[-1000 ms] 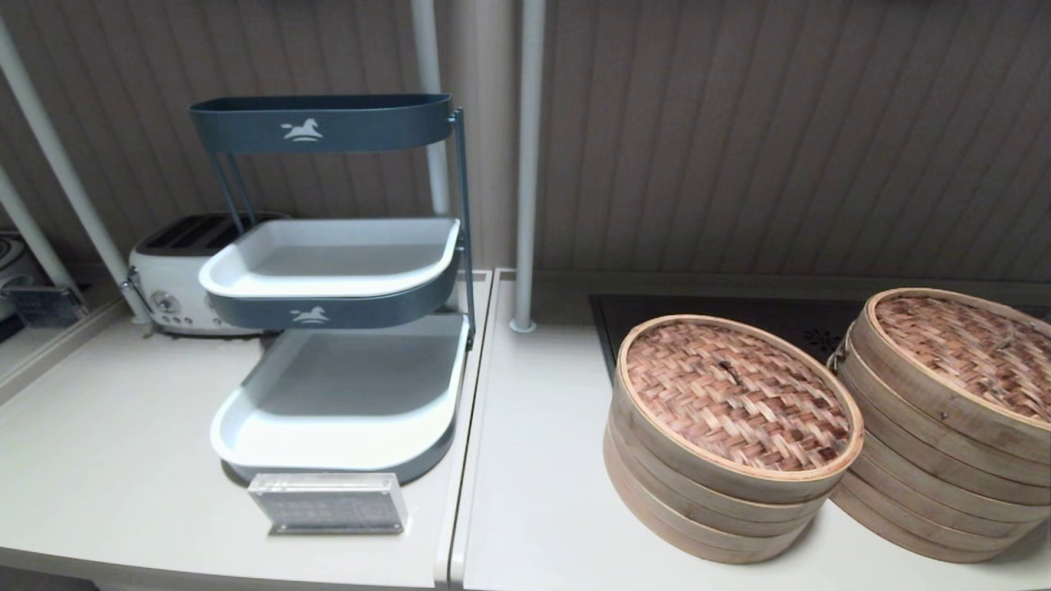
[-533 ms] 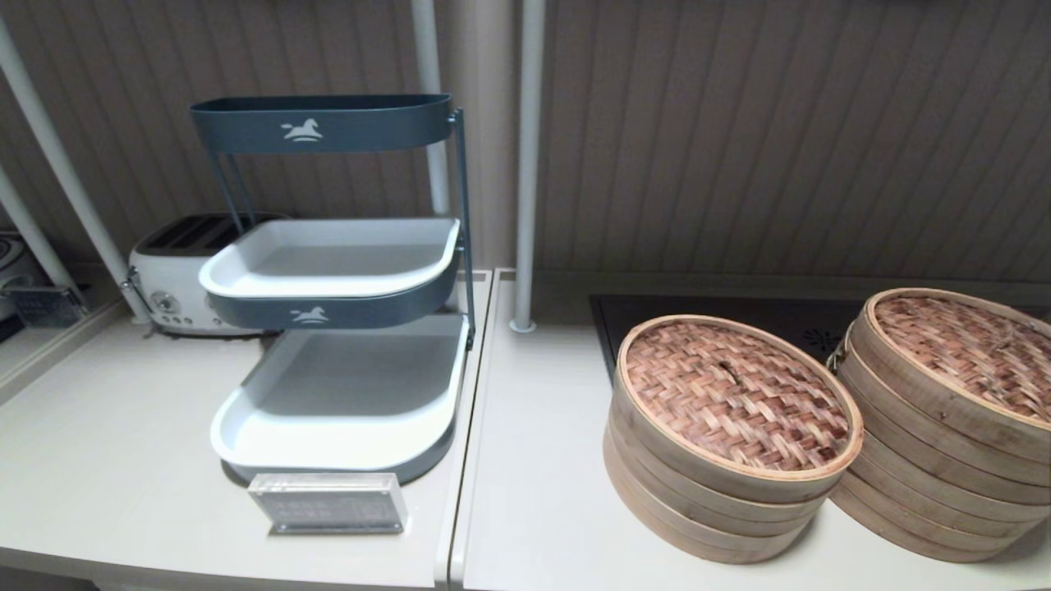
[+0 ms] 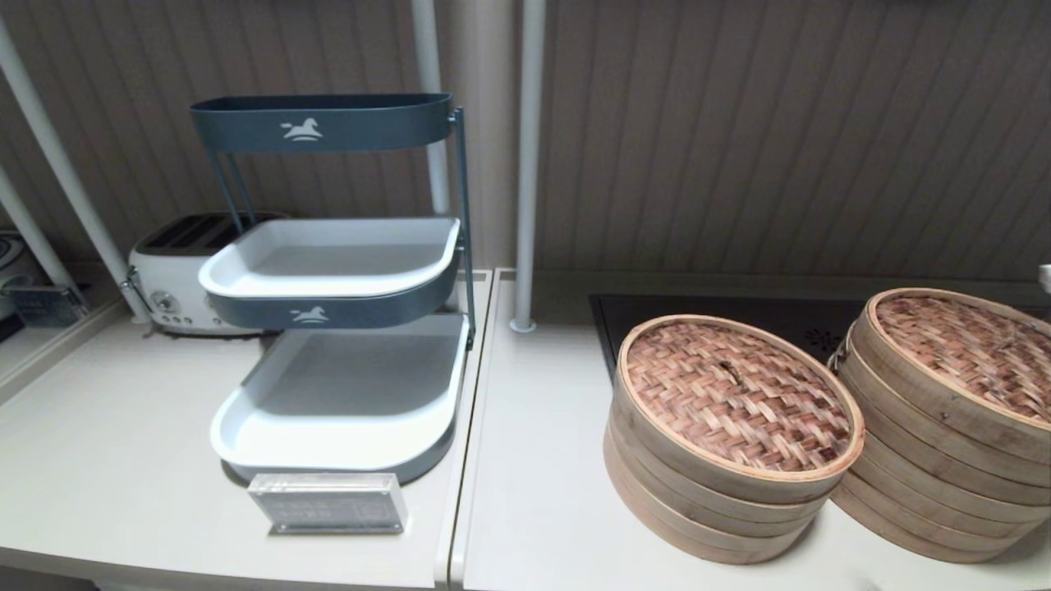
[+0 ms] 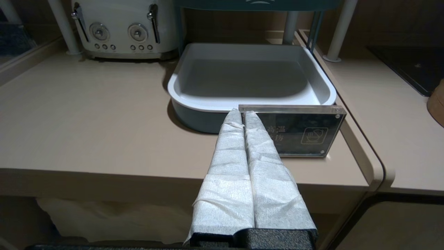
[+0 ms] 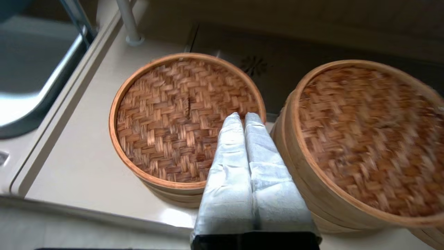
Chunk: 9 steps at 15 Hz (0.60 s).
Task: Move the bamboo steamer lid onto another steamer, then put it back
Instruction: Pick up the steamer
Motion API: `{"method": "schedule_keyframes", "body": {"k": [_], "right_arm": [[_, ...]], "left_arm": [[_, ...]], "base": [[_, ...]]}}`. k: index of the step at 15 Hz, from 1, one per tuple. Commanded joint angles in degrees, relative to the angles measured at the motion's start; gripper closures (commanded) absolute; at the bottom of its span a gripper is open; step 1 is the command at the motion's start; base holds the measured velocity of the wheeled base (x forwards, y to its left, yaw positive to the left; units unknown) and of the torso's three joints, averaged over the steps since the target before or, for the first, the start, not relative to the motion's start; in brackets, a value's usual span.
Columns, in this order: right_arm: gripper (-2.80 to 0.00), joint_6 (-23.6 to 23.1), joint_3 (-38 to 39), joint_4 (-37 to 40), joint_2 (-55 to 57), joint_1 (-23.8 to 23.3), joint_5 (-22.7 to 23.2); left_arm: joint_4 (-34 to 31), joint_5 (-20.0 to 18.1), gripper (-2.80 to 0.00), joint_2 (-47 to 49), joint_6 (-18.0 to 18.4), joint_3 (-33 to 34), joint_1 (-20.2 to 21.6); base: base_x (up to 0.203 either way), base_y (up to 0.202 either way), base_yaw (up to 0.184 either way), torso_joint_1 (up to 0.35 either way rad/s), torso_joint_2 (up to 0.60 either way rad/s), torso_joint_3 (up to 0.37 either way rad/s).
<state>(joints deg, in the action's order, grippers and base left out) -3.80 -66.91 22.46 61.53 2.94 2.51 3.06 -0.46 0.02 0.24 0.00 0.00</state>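
The bamboo steamer lid (image 3: pixel 736 396) (image 5: pixel 184 118), woven reddish-brown with a pale rim, sits on the shorter steamer at centre right of the counter. Just right of it and close against it stands the taller stack (image 3: pixel 920 447) (image 5: pixel 305 166), with its own woven lid on top and a wire loop (image 3: pixel 837 355) on its side. My right gripper (image 5: pixel 242 116) is shut and empty, pointing toward the gap between the two steamers but still short of them. My left gripper (image 4: pixel 241 113) is shut and empty, low before the counter's front edge on the left.
A three-tier tray rack (image 3: pixel 337 427) stands at the left, with an acrylic sign (image 3: pixel 328 502) (image 4: pixel 301 130) in front of it and a white toaster (image 3: pixel 168 283) behind. A black cooktop (image 3: pixel 739 316) lies under the steamers' far side. A white pole (image 3: pixel 525 164) rises behind.
Both steamers and their lids stay put. A small white piece has come into the head view at its right edge.
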Motion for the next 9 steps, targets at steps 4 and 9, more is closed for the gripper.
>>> {"method": "schedule_keyframes", "body": {"k": [4,9], "right_arm": [[0.0,-1.5,-15.6,13.8,22.7,1.9,5.3],[0.0,-1.7,-18.8,19.0,32.4,2.4,9.6]], "left_arm": [[0.0,0.0,0.0,-0.1,0.0,1.6,0.0],[0.0,0.0,0.0,-0.1,0.1,1.6,0.0]], "base": [[0.0,0.0,0.0,0.0,0.0,0.0],[0.0,0.0,0.0,0.0,0.0,0.0]]}}
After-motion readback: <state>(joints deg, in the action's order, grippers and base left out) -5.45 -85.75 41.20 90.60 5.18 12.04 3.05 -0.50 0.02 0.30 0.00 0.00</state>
